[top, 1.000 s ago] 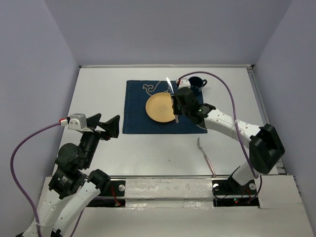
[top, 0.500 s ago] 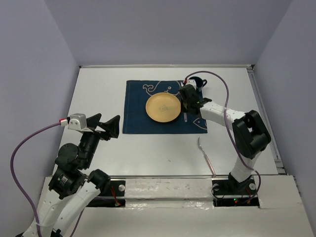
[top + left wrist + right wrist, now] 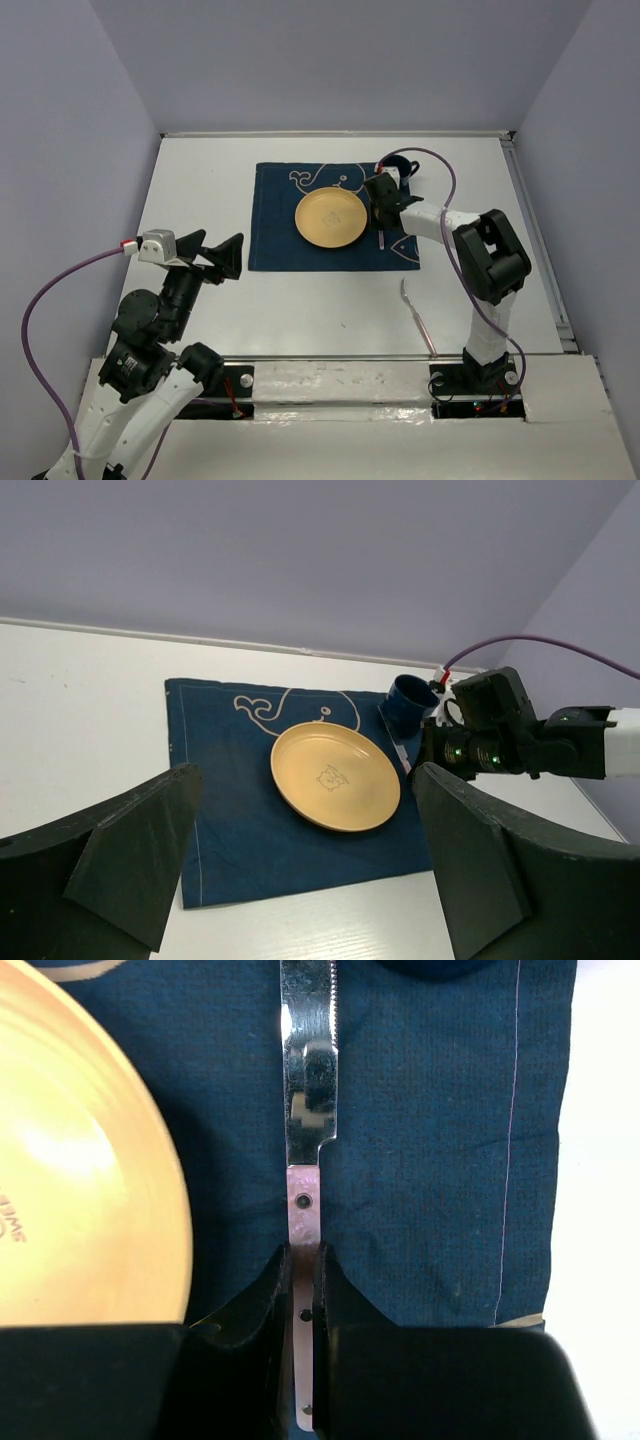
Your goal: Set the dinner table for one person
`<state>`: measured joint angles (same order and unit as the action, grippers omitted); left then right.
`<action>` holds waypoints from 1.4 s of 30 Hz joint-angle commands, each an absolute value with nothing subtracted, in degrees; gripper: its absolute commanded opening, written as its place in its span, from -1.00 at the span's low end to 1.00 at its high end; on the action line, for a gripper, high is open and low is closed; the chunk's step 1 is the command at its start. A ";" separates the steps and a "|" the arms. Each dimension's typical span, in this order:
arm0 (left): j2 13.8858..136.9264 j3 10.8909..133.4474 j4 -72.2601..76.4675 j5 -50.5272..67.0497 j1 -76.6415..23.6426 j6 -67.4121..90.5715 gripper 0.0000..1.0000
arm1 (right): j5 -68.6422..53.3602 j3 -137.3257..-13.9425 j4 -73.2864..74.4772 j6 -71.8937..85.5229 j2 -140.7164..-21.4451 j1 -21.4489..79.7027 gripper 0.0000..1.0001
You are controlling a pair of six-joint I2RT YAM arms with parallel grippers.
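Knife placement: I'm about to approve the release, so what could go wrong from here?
1. The jaws are shut on the knife handle close beside the plate; opening may nudge the plate.
2. The blade points toward the cup; any forward slide could hit it.
3. Pulling back, the right arm might sweep the utensil lying on the table.

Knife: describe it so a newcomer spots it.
Find the dark blue whale placemat on the table. Right of the yellow plate is the knife, its pinkish handle pinched in the right hand. Unlike the other utensil, it is over the mat.
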<state>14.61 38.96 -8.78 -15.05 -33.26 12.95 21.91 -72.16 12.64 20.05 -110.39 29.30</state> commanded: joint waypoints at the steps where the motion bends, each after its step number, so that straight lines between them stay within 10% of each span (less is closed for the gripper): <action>1: 15.73 38.94 -5.45 -14.77 -32.87 12.30 0.98 | 22.94 -75.14 12.13 21.62 -110.83 29.09 -0.94; 9: 15.65 38.94 -5.45 -14.59 -32.87 12.39 0.98 | 21.19 -75.76 15.11 23.20 -107.76 29.09 0.04; 27: 19.59 38.67 -4.57 -8.01 -33.31 14.59 0.98 | 1.41 -40.53 29.78 33.30 -65.32 29.09 0.28; 42: 26.53 37.18 -4.04 10.17 -33.40 24.51 0.98 | 2.11 -37.09 33.32 36.92 -69.34 29.62 0.30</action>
